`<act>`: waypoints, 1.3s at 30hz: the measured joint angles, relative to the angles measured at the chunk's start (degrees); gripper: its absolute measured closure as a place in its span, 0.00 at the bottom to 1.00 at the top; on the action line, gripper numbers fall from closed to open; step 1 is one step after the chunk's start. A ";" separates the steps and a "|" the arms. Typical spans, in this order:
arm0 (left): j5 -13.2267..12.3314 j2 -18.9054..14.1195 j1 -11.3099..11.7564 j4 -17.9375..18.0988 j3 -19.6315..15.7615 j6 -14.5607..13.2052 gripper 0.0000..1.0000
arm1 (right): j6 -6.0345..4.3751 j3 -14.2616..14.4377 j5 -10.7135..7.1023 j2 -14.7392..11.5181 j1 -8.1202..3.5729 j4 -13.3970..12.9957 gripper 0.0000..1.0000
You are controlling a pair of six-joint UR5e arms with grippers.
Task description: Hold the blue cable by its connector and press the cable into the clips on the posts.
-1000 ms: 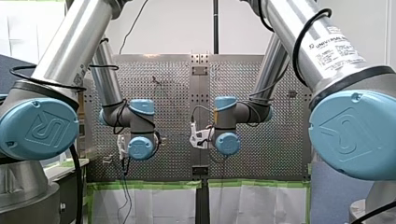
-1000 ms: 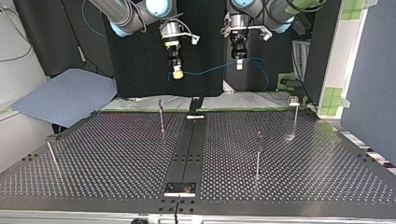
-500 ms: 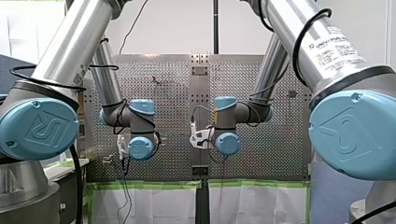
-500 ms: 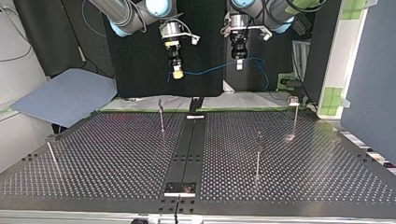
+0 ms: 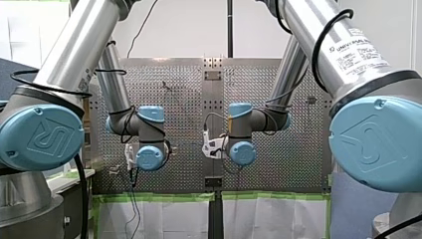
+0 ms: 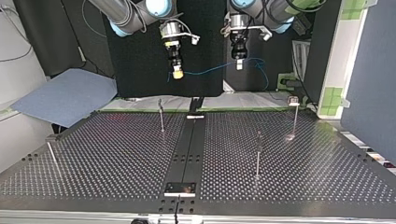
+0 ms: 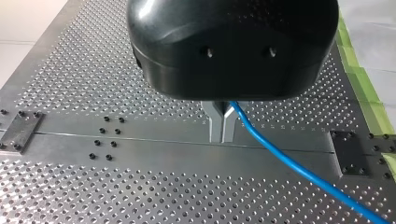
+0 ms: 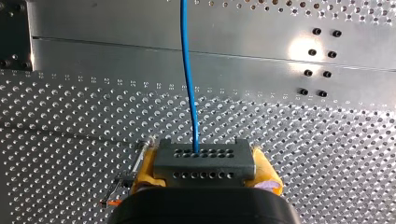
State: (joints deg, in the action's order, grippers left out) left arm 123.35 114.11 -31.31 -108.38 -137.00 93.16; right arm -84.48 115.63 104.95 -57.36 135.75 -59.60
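The blue cable (image 6: 210,70) hangs in the air between my two grippers, high above the perforated table (image 6: 116,154). In the right wrist view my right gripper (image 8: 204,156) is shut on the grey connector (image 8: 204,169), yellow pads on both its sides, and the cable (image 8: 189,70) runs straight out from it. My left gripper (image 7: 222,127) has its metal fingers shut on the cable (image 7: 289,161) further along. In the top view my right gripper (image 6: 177,73) is at the left and my left gripper (image 6: 239,64) at the right, both far from the posts.
Thin posts stand on the table: one (image 6: 161,116) left of the centre rail, one (image 6: 258,154) right of it, one (image 6: 294,114) at the far right, one (image 6: 51,153) near the left edge. A blue sheet (image 6: 65,95) lies beyond the table's left corner.
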 joint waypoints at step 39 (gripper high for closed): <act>1.13 4.81 -0.26 -4.70 0.00 -2.17 1.00 | 1.03 -2.28 2.43 3.58 -0.26 4.29 1.00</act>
State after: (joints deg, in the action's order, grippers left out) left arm 124.48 118.92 -31.57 -113.08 -137.00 90.99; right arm -83.45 113.35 107.38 -53.78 135.49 -55.31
